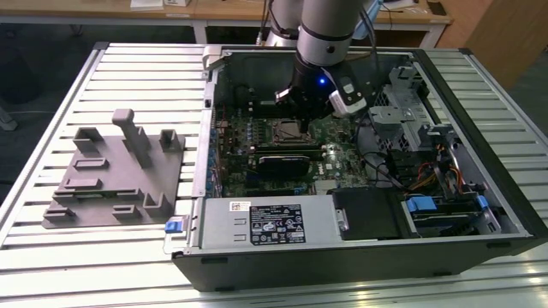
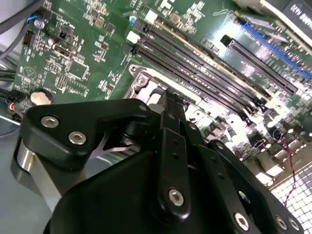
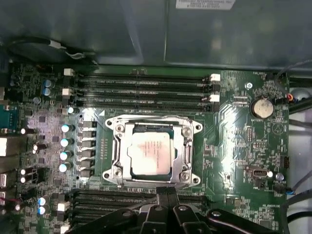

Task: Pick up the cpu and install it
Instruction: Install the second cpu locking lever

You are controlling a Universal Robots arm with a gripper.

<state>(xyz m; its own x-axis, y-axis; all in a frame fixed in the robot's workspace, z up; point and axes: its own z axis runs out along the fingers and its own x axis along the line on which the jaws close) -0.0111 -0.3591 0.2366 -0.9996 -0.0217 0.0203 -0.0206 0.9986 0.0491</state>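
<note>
The cpu (image 3: 151, 153), a small silvery square with a pale rim, lies flat inside the dark socket with its metal frame (image 3: 116, 155) on the green motherboard (image 3: 234, 141). In both wrist views my gripper (image 3: 165, 194) (image 2: 170, 100) hovers just off one edge of the socket, its black fingers pressed together with nothing between them. In the exterior view the gripper (image 1: 301, 126) hangs inside the open computer case, directly over the socket (image 1: 287, 132).
A grey fixture (image 1: 111, 173) sits on the slatted table at the exterior view's left. The case walls (image 1: 208, 128), a silver box with a white label (image 1: 269, 221), memory slots (image 3: 141, 87) and cables and drive bays (image 1: 428, 160) crowd the socket.
</note>
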